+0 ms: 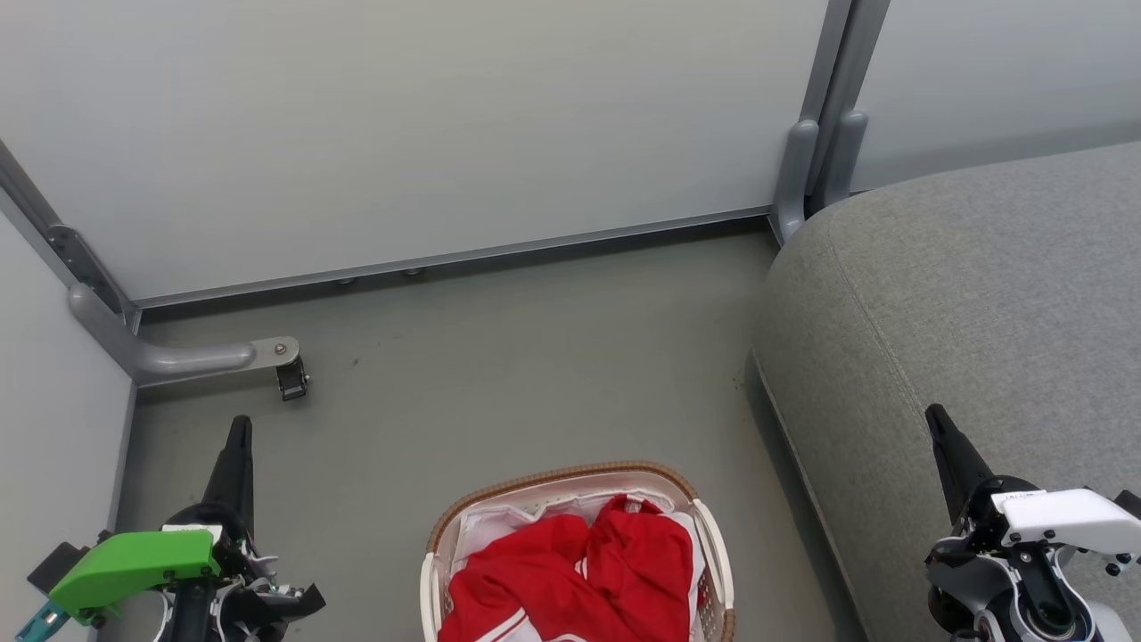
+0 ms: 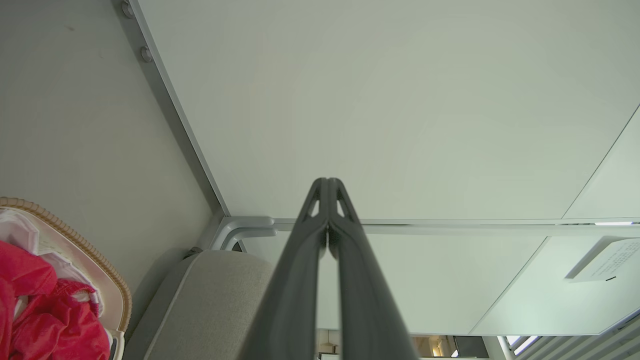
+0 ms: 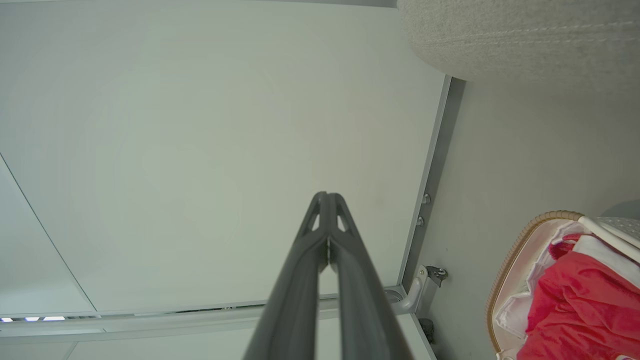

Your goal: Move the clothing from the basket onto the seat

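Note:
Red clothing (image 1: pixel 579 571) with white stripes lies crumpled in the white basket (image 1: pixel 570 473) with a brown rim, on the floor at the bottom centre of the head view. The clothing (image 2: pixel 40 310) and the basket (image 2: pixel 100 270) sit at the lower left of the left wrist view, and the clothing (image 3: pixel 585 305) and the basket (image 3: pixel 515 250) at the lower right of the right wrist view. The grey seat (image 1: pixel 980 321) rises to the basket's right. My left gripper (image 1: pixel 239 426) is shut and empty, left of the basket. My right gripper (image 1: pixel 936 415) is shut and empty over the seat's front.
White partition panels (image 1: pixel 401 125) with grey metal frames close off the far side and the left. A grey foot with a small black caster (image 1: pixel 291 378) juts onto the floor at the left. A white liner (image 1: pixel 508 522) shows under the clothing.

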Tool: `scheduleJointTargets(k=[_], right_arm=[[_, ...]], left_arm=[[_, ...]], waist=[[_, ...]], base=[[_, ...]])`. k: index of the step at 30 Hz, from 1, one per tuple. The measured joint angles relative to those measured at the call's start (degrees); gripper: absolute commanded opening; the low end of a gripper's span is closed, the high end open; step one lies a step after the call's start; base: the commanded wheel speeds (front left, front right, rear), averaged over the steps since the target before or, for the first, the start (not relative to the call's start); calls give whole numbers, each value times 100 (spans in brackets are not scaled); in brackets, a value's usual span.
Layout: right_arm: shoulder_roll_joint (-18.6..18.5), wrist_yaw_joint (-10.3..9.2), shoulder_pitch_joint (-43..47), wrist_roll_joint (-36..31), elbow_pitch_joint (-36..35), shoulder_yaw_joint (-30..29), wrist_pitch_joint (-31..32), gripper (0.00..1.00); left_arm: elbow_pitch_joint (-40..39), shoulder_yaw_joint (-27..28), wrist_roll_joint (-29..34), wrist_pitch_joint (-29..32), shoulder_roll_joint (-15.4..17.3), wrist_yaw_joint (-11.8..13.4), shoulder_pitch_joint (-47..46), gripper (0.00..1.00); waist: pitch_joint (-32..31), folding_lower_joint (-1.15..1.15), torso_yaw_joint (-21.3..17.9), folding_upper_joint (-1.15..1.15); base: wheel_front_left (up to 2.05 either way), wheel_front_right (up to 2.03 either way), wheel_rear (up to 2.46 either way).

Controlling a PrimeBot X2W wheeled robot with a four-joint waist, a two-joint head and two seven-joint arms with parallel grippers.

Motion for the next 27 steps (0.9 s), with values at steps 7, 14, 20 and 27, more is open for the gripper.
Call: scheduleJointTargets(k=[7, 14, 20, 27], right_arm=[[0, 0, 0, 0, 0, 0, 0, 0], [0, 0, 0, 0, 0, 0, 0, 0], [0, 0, 0, 0, 0, 0, 0, 0], [0, 0, 0, 0, 0, 0, 0, 0]], left_arm=[[0, 0, 0, 0, 0, 0, 0, 0], [0, 0, 0, 0, 0, 0, 0, 0], [0, 0, 0, 0, 0, 0, 0, 0], [0, 0, 0, 0, 0, 0, 0, 0]], waist=[[0, 0, 0, 0], [0, 0, 0, 0], [0, 0, 0, 0], [0, 0, 0, 0]], base=[[0, 0, 0], [0, 0, 0], [0, 0, 0], [0, 0, 0]])
